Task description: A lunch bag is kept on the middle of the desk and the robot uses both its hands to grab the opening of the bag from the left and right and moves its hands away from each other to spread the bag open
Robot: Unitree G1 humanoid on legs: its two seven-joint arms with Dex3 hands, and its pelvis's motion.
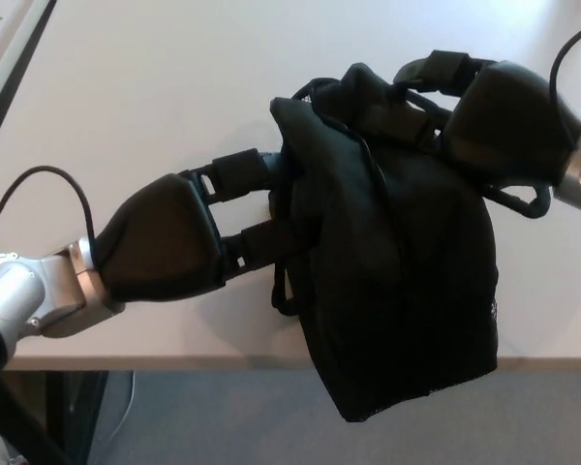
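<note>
Black lunch bag (397, 262) sits betw. the two hands, on the light desk (155, 87), its lower part hanging past the desk's near edge w/ grey floor (223, 417) below. Left hand (165, 242) comes in from lower left on a silver forearm; its fingers (237, 165) reach fwd and press into the bag's left side near the top, one finger higher, one lower, fabric bunched betw. them, so it's pinching the bag's left edge. A thin strap loop (283, 291) hangs off the bag just below the lower finger. Right hand (508, 121) comes in from upper right, sits on the bag's top right corner; its fingers (443, 66) curl over the crumpled top rim and clamp the fabric there. Bag top is folded and creased betw. both hands, tilted, upper part leaning toward the right hand; can't tell whether the mouth is open, since the black fabric hides any gap. Another dark loop (523, 201) pokes out just under the right hand, beside the bag. A black cable (39, 184) arcs up behind the left wrist, on the far side from the bag. Dark strip runs along the desk's far-left edge, well apart from both hands.
</note>
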